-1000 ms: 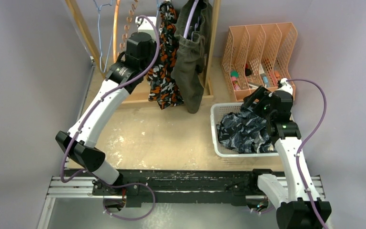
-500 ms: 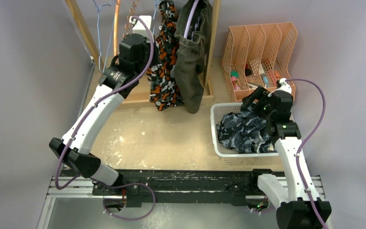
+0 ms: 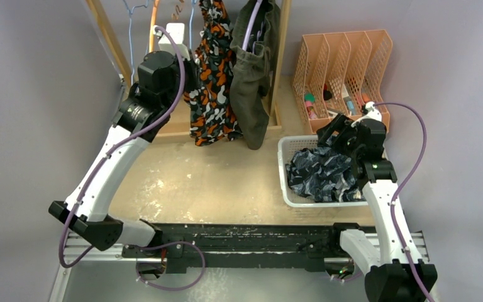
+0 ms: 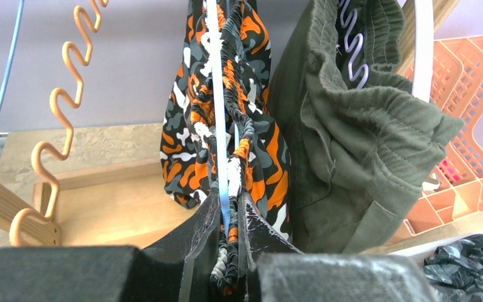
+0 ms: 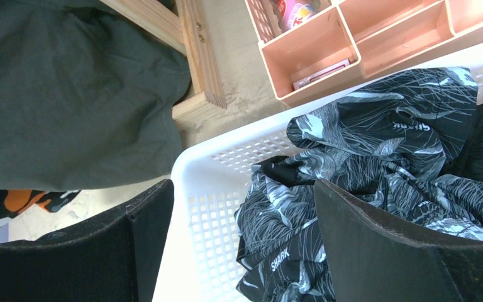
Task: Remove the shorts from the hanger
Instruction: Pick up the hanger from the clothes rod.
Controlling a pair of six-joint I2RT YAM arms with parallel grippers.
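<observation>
My left gripper [image 4: 228, 211] clenches the orange-black-white camo fabric shorts [image 4: 185, 145] (far left), while my right gripper [image 5: 242, 192] hangs released over the white basket [image 5: 195, 160].

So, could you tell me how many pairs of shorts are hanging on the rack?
2: the camo pair, clamped at its waistband by the left gripper, and the olive-green pair right beside it. Another could be hidden behind them.

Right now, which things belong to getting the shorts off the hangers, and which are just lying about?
Job: camo shorts, pinched in left claw; olive shorts, hanging; navy shorts in basket; right claw, open.
Lying about: file rack; empty orange hanger; empty blue hanger.
</observation>
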